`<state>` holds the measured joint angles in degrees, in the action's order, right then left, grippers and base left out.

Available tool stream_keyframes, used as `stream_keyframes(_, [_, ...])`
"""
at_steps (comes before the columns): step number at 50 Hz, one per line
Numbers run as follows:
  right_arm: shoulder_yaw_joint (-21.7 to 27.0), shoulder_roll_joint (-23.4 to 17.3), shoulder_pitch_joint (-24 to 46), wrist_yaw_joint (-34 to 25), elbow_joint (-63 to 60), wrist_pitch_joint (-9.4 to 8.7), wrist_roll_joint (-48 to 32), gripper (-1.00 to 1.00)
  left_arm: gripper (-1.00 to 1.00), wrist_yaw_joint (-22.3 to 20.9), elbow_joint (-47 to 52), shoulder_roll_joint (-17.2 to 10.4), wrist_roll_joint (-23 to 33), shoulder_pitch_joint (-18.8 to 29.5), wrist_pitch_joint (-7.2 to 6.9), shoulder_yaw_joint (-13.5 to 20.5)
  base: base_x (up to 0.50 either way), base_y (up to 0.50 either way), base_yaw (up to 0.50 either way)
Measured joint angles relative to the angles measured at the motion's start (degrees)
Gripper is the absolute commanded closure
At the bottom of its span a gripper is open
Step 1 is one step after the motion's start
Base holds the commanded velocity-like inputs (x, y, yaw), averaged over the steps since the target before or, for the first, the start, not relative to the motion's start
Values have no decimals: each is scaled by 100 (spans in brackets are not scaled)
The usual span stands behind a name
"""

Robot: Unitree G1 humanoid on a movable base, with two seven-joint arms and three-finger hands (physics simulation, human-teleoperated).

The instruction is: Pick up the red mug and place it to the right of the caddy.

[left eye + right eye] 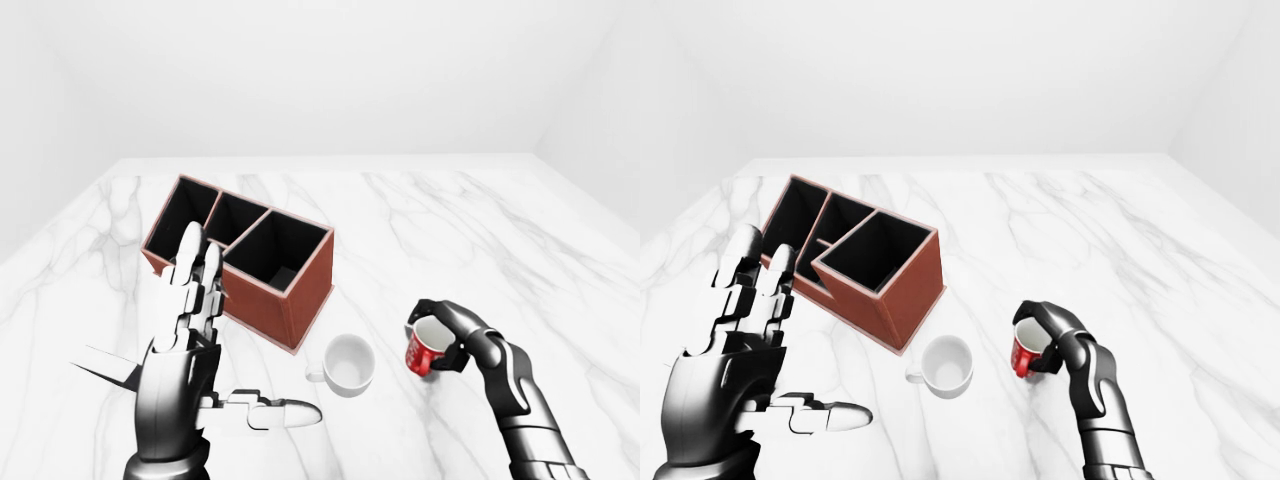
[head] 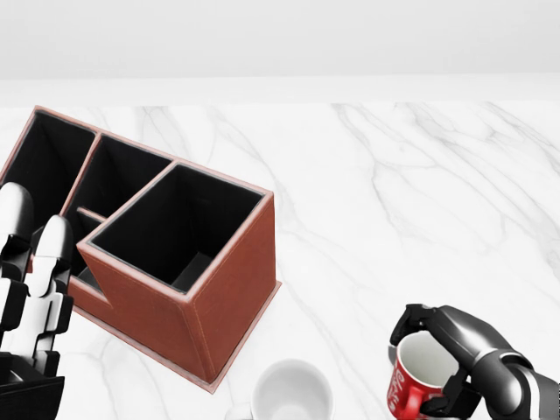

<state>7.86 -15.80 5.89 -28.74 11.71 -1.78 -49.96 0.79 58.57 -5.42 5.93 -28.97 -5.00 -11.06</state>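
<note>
Red mug (image 1: 424, 352) (white inside), white mug (image 1: 349, 364), reddish-brown caddy (image 1: 300, 290) with black interior, grey-veined white marble table (image 1: 480, 230)

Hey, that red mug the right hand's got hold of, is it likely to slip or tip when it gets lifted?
The red mug looks rigid and glossy, so it may be a bit slippery. The right hand grips it over the rim with fingers round the wall, and it already seems tilted, so it could swing or rotate. It appears empty, so probably light.

White marble tabletop (image 1: 480, 230) with grey veins, plain white walls (image 1: 330, 70) around.
</note>
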Motion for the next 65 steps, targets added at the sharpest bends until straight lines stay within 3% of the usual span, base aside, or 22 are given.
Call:
stream_keyframes(15, [-45,50,-45,-397,12,124,-190,100,-100,-4,21,12,-2,17,0,11,0,0,0])
stream_keyframes(28, [78,22,-96,-560,-550,-303,133,100,-100,24,26,-13,9,5,0,-28,0,0,0])
stream_keyframes(33, [143,9,-7,-845,-927,-324,158,100,-100,24,35,-18,4,-3,0,-26,0,0,0])
stream_keyframes(38, [167,1,174,-1126,-1287,-323,161,100,-100,17,46,-17,-3,-10,0,-18,0,0,0])
stream_keyframes(49, [20,47,695,-1126,-1643,-324,7,100,-100,-31,71,8,-34,-19,0,38,0,0,0])
stream_keyframes(65, [-451,238,1906,-1126,-844,-324,-372,100,-100,-67,103,34,-44,-38,0,67,0,0,0])
